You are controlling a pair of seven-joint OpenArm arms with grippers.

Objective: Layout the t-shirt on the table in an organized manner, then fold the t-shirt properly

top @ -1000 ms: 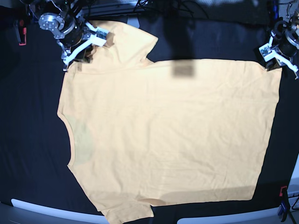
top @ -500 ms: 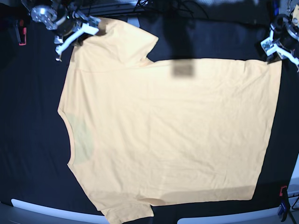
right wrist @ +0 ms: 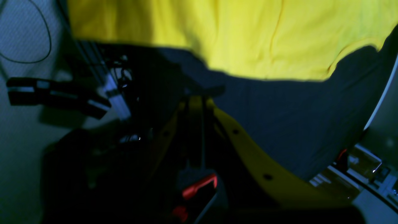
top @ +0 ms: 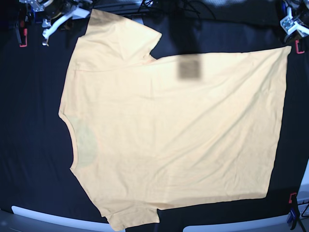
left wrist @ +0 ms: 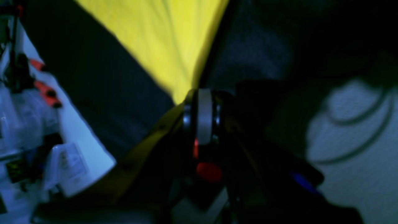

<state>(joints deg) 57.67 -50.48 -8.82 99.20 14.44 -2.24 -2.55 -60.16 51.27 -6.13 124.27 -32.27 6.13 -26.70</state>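
The pale yellow-orange t-shirt (top: pixel 174 130) lies spread flat on the black table (top: pixel 29 121), neck to the left and hem to the right. My left gripper (top: pixel 293 41) is at the far right, shut on the shirt's far hem corner. In the left wrist view the t-shirt (left wrist: pixel 161 37) narrows to a point at the shut left gripper (left wrist: pixel 199 95). My right gripper (top: pixel 79 13) sits at the far left, just off the far sleeve. The right wrist view has the right gripper (right wrist: pixel 196 96) shut and holding nothing, with black cloth between it and the t-shirt (right wrist: pixel 248 37).
Red clamps grip the table at the far left (top: pixel 21 36) and near right (top: pixel 292 198). Cables (top: pixel 159 7) run along the far edge. A white rim (top: pixel 48 217) borders the front. A dark square shadow (top: pixel 188 67) falls on the shirt.
My right gripper shut and drew back to the far left. My left gripper pulled the hem corner farther back, stretching the shirt's far edge.
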